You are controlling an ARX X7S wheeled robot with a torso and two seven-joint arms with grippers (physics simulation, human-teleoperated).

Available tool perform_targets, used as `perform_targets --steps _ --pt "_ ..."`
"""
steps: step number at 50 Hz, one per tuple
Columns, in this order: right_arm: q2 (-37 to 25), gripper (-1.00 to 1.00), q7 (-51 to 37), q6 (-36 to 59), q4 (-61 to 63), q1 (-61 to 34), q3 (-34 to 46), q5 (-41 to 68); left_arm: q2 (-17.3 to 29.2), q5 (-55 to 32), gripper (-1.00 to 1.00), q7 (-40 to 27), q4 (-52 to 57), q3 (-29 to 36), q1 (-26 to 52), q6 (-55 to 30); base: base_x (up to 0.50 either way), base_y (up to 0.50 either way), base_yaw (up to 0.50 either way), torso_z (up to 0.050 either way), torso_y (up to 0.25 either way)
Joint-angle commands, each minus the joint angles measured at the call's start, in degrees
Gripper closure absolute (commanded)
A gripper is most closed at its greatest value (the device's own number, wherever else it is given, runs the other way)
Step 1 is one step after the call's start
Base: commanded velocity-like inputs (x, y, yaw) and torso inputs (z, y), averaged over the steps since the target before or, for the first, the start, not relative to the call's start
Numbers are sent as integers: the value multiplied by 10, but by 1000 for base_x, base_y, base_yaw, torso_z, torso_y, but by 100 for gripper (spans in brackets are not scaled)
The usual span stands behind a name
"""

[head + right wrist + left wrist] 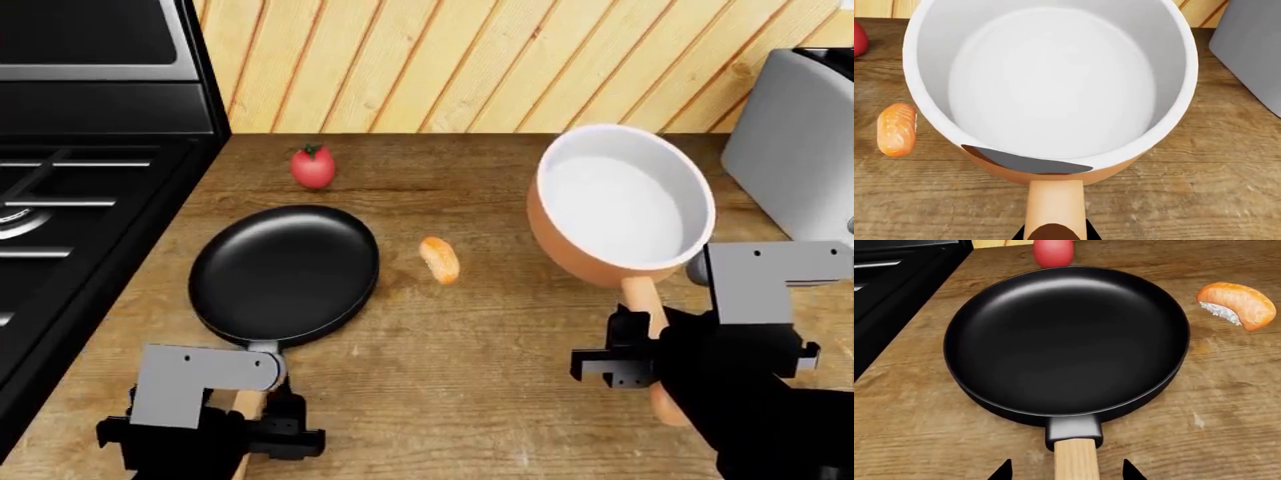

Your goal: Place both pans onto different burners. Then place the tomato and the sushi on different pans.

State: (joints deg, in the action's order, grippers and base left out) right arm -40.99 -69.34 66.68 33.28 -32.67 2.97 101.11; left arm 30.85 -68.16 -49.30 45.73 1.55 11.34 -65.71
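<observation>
With the left gripper (1067, 474) open astride the frying pan (283, 272) handle and the right gripper (650, 352) seemingly closed on the raised saucepan (621, 205), both right of the stove (80, 200), grip each handle squarely before carrying left.

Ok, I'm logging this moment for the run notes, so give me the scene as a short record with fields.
frying pan: on the wooden counter, empty, beside the stove
saucepan: raised above counter, empty
tomato: on counter, behind frying pan
sushi: on counter, between the pans
left gripper: open, fingertips either side of frying pan handle
right gripper: at saucepan handle, grip unclear
</observation>
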Motion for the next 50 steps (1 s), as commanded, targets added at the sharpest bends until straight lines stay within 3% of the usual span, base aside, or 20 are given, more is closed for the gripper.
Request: perform_targets --steps 1,11,27,39,50 --pt "-2 100 12 -4 5 -15 -13 -19 -6 -16 100 2 -42 19 -18 6 0 0 -3 0 0" --pt "-3 100 15 -8 6 -13 -12 -21 -2 -27 100 -7 -39 11 -7 7 6 -1 -3 0 0" --pt "0 100 27 -16 13 -16 -10 -43 45 -178 100 -128 9 -37 145 -22 1 0 0 0 1" --pt "-5 100 29 -24 20 -10 -13 -42 55 -195 100 -141 12 -33 175 -22 -13 0 0 1 4" --pt "-9 100 22 -26 21 -11 -8 -38 59 -188 100 -133 16 -33 170 -17 -483 0 0 2 4"
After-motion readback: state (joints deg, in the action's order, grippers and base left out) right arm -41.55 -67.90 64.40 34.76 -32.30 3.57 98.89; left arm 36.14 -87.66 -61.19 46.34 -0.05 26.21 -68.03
